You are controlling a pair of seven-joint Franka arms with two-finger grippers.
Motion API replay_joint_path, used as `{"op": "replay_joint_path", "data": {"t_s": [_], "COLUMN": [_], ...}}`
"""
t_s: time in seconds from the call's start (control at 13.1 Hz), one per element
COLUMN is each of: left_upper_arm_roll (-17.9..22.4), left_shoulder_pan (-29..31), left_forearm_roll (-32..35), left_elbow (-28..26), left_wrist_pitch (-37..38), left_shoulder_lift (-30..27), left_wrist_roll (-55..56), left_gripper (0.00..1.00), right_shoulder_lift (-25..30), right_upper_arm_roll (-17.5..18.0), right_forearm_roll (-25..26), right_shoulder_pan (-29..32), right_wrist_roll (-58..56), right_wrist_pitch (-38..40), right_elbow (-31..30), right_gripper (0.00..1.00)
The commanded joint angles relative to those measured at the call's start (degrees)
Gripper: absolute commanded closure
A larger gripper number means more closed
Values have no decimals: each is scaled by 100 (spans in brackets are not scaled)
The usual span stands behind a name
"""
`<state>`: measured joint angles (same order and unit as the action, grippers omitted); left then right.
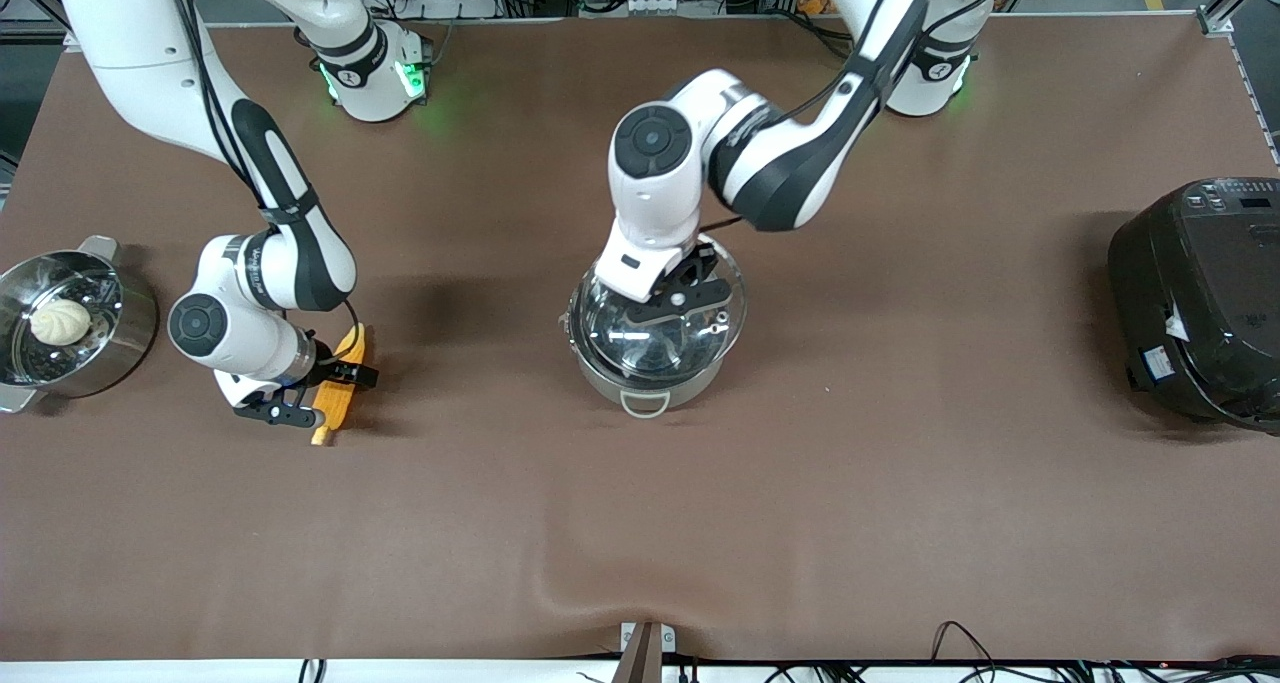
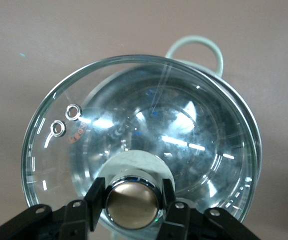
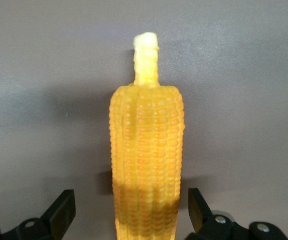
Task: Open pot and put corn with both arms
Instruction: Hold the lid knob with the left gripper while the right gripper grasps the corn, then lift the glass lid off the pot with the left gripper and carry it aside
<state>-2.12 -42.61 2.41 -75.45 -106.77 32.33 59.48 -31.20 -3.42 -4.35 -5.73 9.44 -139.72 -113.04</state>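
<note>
The corn [image 1: 336, 391] is lying nearest the front camera, flat on the brown table [image 1: 800, 483] toward the right arm's end, its pale stub pointing toward that camera. Your right gripper [image 1: 318, 395] is sitting low around it with its fingers [image 3: 61, 210] spread wide on either side, clear gaps showing in the right wrist view, so nothing is gripped yet. If you are closing from here, watch that the round cob is not rolling away from one pad; a pinch near the tapered end could squirt it out.

The pot [image 1: 652, 338] is standing mid-table. Your left gripper [image 1: 683, 298] is clamped narrowly on the metallic knob [image 2: 132, 204] of the glass lid [image 2: 144, 145], which is looking tilted and shifted off the rim in the left wrist view. The knob is smooth and rounded, so it could be slipping as you lift, and the glass could drop onto the pot. The steamer pot [image 1: 70, 328] with its bun [image 1: 60, 321] and the rice cooker [image 1: 1205, 298] are standing well apart at the table's two ends.
</note>
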Motion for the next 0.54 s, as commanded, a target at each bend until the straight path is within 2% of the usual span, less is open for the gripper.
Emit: {"op": "replay_joint_path", "data": {"t_s": [0.0, 0.08, 0.15, 0.31, 0.38, 0.46], "left_upper_arm_roll": [-8, -8, -17, -17, -17, -26], "left_shoulder_pan": [330, 515, 734, 1191, 1446, 1735], "left_forearm_roll": [66, 66, 66, 58, 58, 49], "left_elbow": [-199, -225, -295, -557, -750, -987], "left_wrist_pitch": [479, 655, 814, 885, 894, 894], "left_shoulder_lift": [-639, -788, -938, -1263, -1421, -1588], "left_wrist_roll": [-286, -575, -952, -1664, -2112, -2664], "left_gripper": [100, 100, 100, 100, 100, 100], "right_shoulder_lift": [-105, -123, -123, -123, -132, -123], "right_upper_arm_roll": [8, 8, 8, 16, 17, 17], "right_forearm_roll": [40, 101, 249, 417, 426, 427], "right_shoulder_pan": [45, 80, 142, 169, 160, 151], "right_wrist_roll": [22, 14, 14, 14, 14, 14], "right_wrist_pitch": [-2, -2, -2, -2, 6, 15], "right_elbow": [132, 150, 168, 168, 168, 168], "right_gripper": [0, 0, 14, 84, 100, 100]}}
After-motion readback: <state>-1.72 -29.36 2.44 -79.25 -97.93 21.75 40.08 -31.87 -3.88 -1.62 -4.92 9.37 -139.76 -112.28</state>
